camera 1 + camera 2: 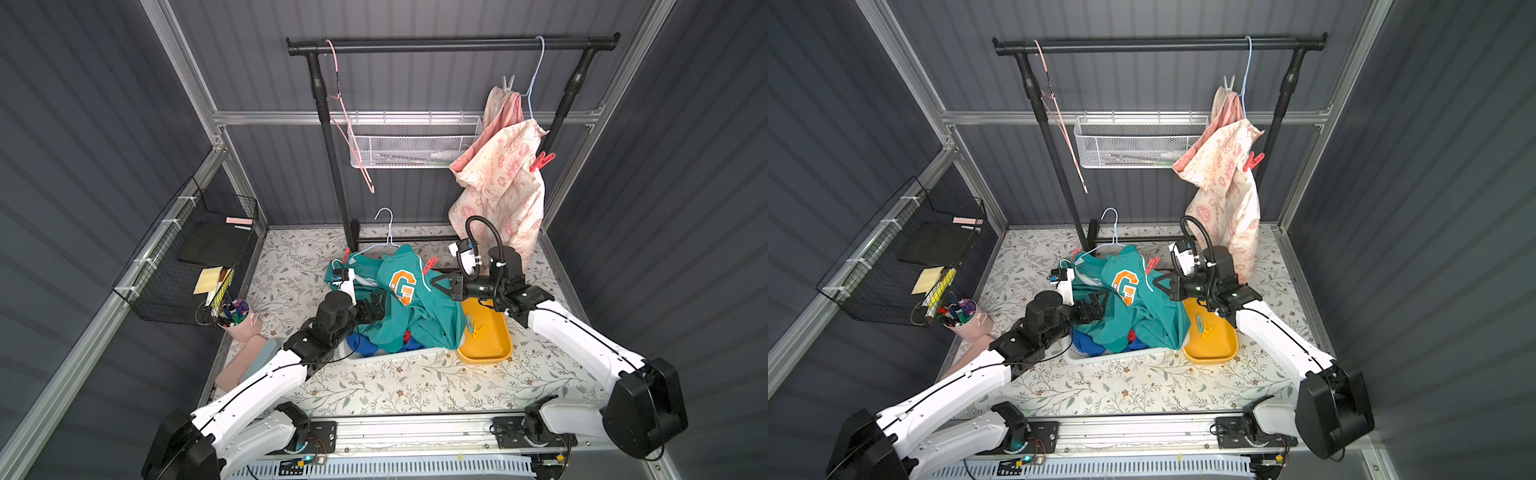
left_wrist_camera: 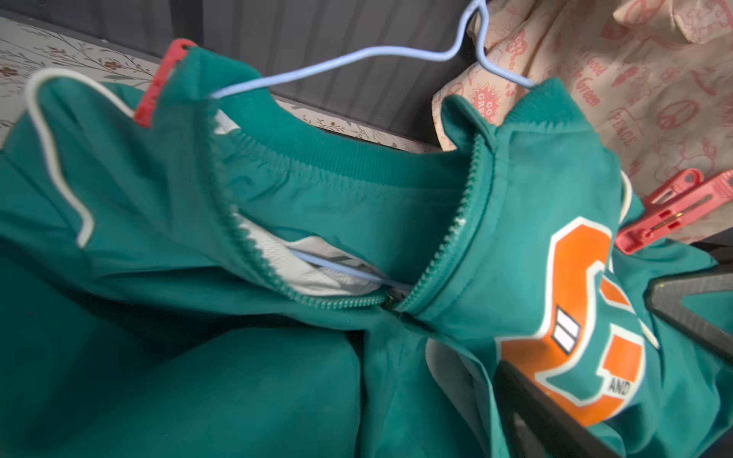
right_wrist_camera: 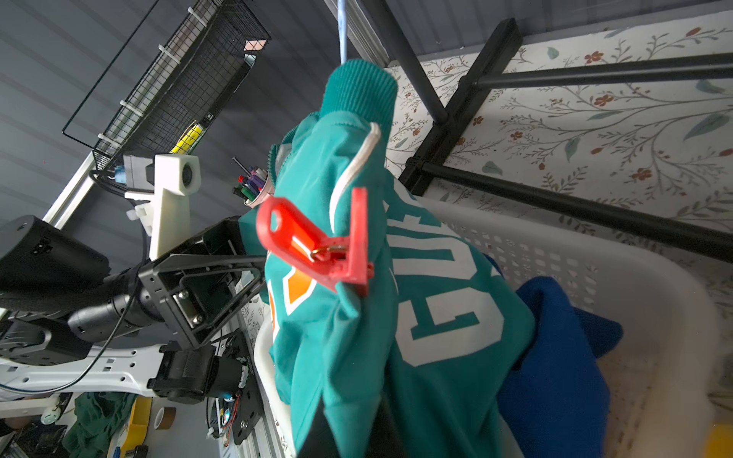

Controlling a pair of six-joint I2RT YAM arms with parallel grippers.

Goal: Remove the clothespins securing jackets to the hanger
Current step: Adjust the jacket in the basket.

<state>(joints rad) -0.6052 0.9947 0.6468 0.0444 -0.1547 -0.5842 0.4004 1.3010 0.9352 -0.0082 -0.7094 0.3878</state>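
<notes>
A: Where is the teal jacket found?

B: The teal jacket [image 1: 419,316] is draped over the white laundry basket [image 3: 555,246], on top of a blue jacket [image 3: 555,357] bundled inside. It is threaded on a light-blue wire hanger [image 2: 317,64], whose hook is turned toward the back wall.

A: Which clothespins are seen on it?

B: Two are seen. The left red clothespin [image 2: 158,85] is clamped on the shoulder nearer the left arm. The right red clothespin [image 3: 309,253] is clamped on the opposite shoulder, with its handles standing off the cloth.

A: How are the jaws set?

B: The left gripper [image 1: 379,306] is spread wide at the jacket's front, near the orange letter patch [image 1: 402,286]. The right gripper [image 1: 434,283] is closed, its tips set against the teal fabric just below the right red clothespin. Whether cloth is pinched there cannot be told.

A: What is found elsewhere?

B: The cream floral jacket [image 1: 503,187] is hung from the black rack rail [image 1: 436,43]. It is fixed by a whitish clothespin [image 1: 508,82] near the collar and a third red clothespin [image 1: 542,161] lower on its side. A teal clothespin [image 1: 470,323] and a yellow clothespin [image 1: 478,331] are laid side by side in the yellow tray [image 1: 490,353], which is set just beside the basket.
</notes>
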